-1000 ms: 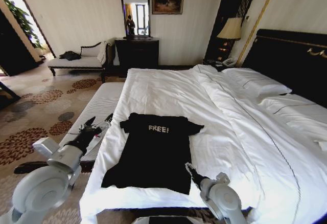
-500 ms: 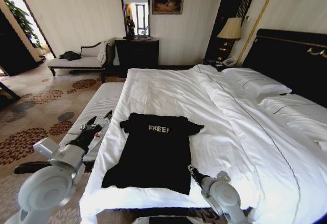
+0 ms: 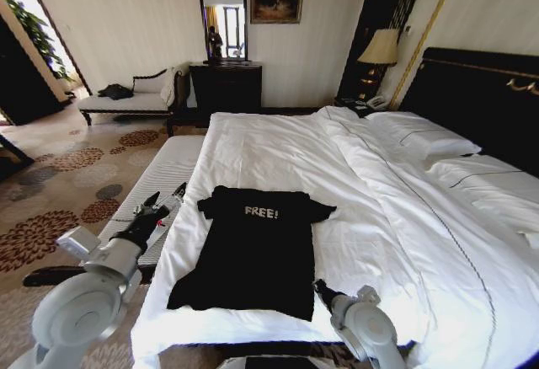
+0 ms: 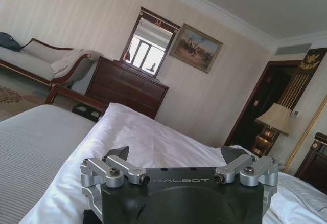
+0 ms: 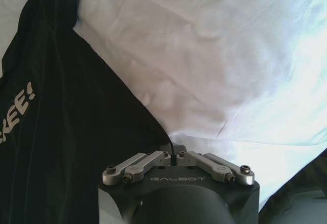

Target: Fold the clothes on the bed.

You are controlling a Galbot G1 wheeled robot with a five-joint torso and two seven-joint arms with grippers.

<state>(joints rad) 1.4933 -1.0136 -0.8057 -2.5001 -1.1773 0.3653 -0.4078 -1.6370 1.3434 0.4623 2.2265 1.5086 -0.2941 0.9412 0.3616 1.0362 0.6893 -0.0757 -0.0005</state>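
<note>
Right gripper has dropped and shut on the T-shirt hem corner, shirt running lengthwise away up the bed; left gripper, open, beside its left sleeve.

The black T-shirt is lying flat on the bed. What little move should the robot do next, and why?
Probably keep the right gripper shut and pull the hem corner a little outward. Its fingers look shut, right at the black T-shirt's near right corner on the bed. The left gripper is open, hovering over the striped bench, off the shirt's left sleeve, so it has no hold.
</note>
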